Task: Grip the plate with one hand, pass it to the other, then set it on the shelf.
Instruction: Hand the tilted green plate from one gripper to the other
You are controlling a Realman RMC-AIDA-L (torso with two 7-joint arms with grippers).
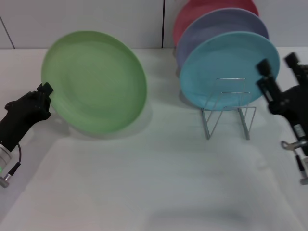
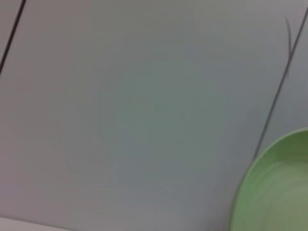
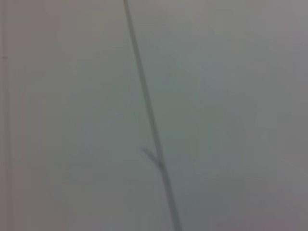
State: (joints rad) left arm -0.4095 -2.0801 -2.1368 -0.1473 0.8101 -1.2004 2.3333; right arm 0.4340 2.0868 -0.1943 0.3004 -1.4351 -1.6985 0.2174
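Observation:
The light green plate [image 1: 94, 82] is held nearly upright above the white table, left of centre in the head view, facing me. My left gripper [image 1: 44, 95], black on a slim forearm, is shut on the plate's left rim. In the left wrist view, part of the plate [image 2: 274, 192] shows against a grey wall. The shelf [image 1: 226, 108], a silver wire rack, stands right of centre. My right gripper [image 1: 278, 63] hovers open beside the shelf's right side, with nothing between its fingers. The right wrist view shows only wall.
A turquoise plate [image 1: 228, 67], a lavender plate [image 1: 216, 26] and a red plate [image 1: 192, 12] stand upright in the shelf, one behind the other. The white table [image 1: 144, 183] stretches toward me, and a wall rises behind it.

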